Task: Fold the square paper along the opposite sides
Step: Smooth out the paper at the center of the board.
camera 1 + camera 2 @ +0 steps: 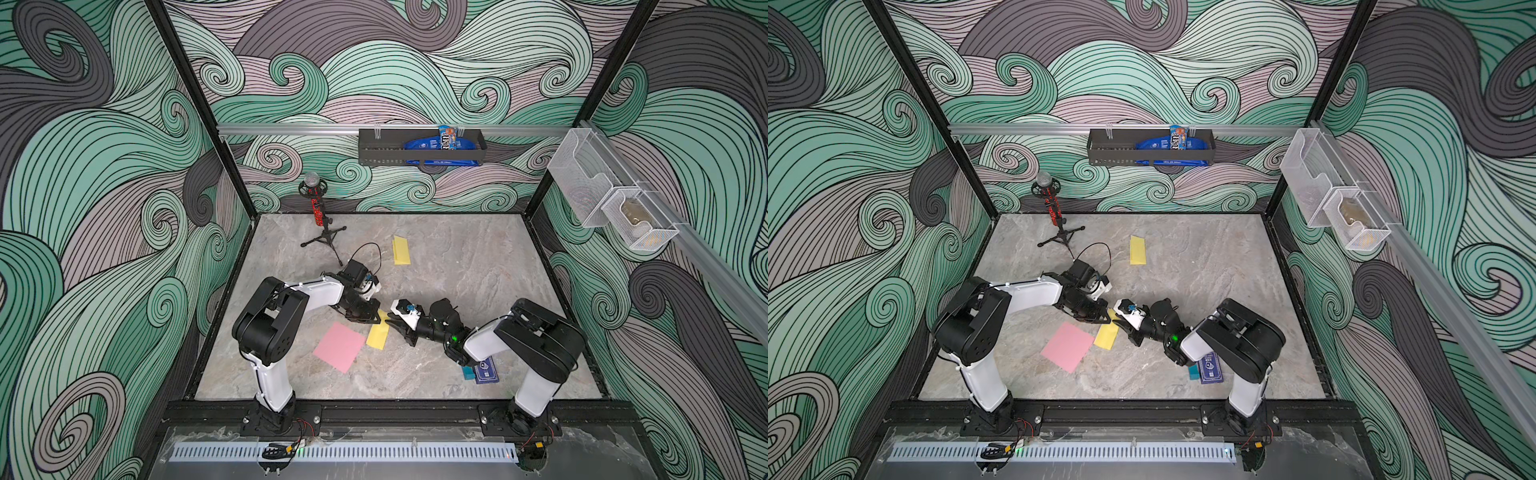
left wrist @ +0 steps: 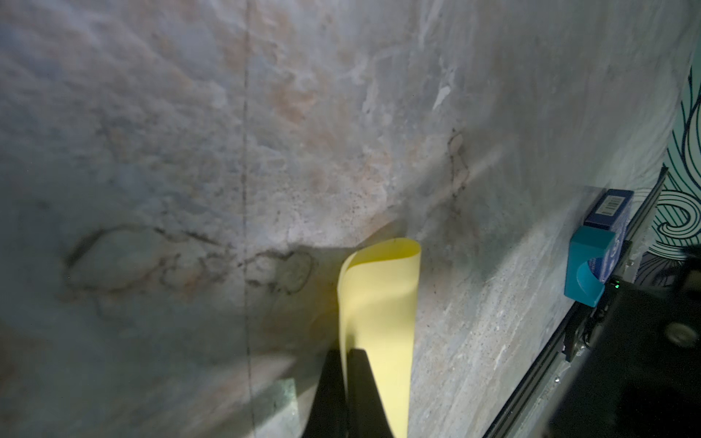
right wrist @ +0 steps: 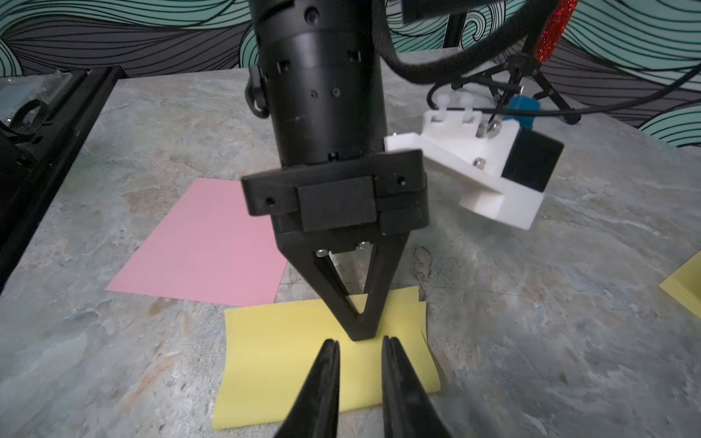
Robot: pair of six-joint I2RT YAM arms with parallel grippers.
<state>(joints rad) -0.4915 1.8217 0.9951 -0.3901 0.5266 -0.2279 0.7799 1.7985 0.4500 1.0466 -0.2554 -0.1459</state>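
Lying on the tabletop [image 1: 457, 270] near its middle, toward the front, the yellow paper [image 1: 377, 336] is doubled over into a narrow rectangle. One long side lies just beside a corner of the flat pink paper [image 1: 338, 347]; whether the two touch cannot be told.

In the left wrist view, the yellow paper [image 2: 379, 303] shows a rounded, open bend rather than a flat crease. The upper layer curls over and stands slightly off the lower one. In the right wrist view, the two free edges of the yellow paper [image 3: 288, 364] lie almost aligned, with a small offset at one corner.

The left hand [image 2: 345, 356] is pressed together, pinching the yellow paper: the sheet passes between its fingers. The right hand [image 1: 390, 321] faces the left hand, tip to tip. Its fingers [image 3: 326, 379] stand a narrow gap apart over the paper, with nothing seen between them.

A second folded yellow sheet [image 1: 401, 250] lies well apart, farther back.
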